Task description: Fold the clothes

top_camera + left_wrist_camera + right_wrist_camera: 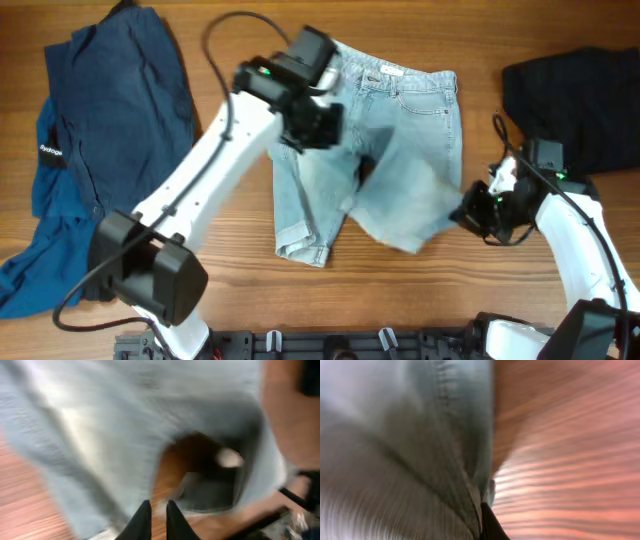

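Dark navy blue garments (100,130) lie crumpled at the left end of the wooden bench (240,290). At centre, light faded blue denim shorts (420,120) lie front to back, waistband far, legs pointing toward the robot. The left pincer (157,519) sits over the seat and hides part of it. Its tips are almost together, and blur hides whether they nip cloth. The left leg lies flat with a cuffed hem. The right leg is rumpled and drawn rightward, pinched in the closed right pincer (468,212). A black garment (570,100) is cut off at the right edge.
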Tool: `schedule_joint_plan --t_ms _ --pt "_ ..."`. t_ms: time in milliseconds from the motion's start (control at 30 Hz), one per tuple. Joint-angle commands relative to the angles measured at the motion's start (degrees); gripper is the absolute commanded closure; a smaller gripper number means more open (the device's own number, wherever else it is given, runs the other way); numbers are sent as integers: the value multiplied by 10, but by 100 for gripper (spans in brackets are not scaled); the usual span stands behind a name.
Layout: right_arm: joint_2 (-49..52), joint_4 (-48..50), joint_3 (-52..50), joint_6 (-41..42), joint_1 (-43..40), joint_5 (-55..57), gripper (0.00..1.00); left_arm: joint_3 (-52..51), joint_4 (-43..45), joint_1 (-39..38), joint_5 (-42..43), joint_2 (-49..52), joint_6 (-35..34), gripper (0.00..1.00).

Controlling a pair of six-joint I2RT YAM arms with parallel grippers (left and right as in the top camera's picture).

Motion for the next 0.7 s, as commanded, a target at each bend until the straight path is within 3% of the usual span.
schedule_joint_plan --t_ms 0,167,200,233,267,300,333,533,667 --pt "-17 -50 4 -8 -3 72 96 9 -42 16 -9 -12 11 84" --pt "-46 -97 29 -41 -3 18 93 9 -80 10 -10 -12 26 81" --pt "-51 -103 38 -50 -3 17 80 9 -74 11 -13 -12 26 82" --pt "-52 -108 49 -55 -3 17 48 9 -57 14 -21 -12 25 82" --pt "-52 -110 53 -61 -3 17 29 9 -41 16 -20 -12 26 82" --pt "-52 -113 57 -66 -3 17 16 9 -28 18 -20 -12 25 82" --pt "-52 -119 61 -69 -3 18 10 9 -15 21 -20 -12 26 82" --pt "-61 -111 134 -63 -3 61 7 9 56 43 -22 -12 46 82" --pt "-61 19 169 -71 -3 106 5 9 139 47 -62 -9 56 77"
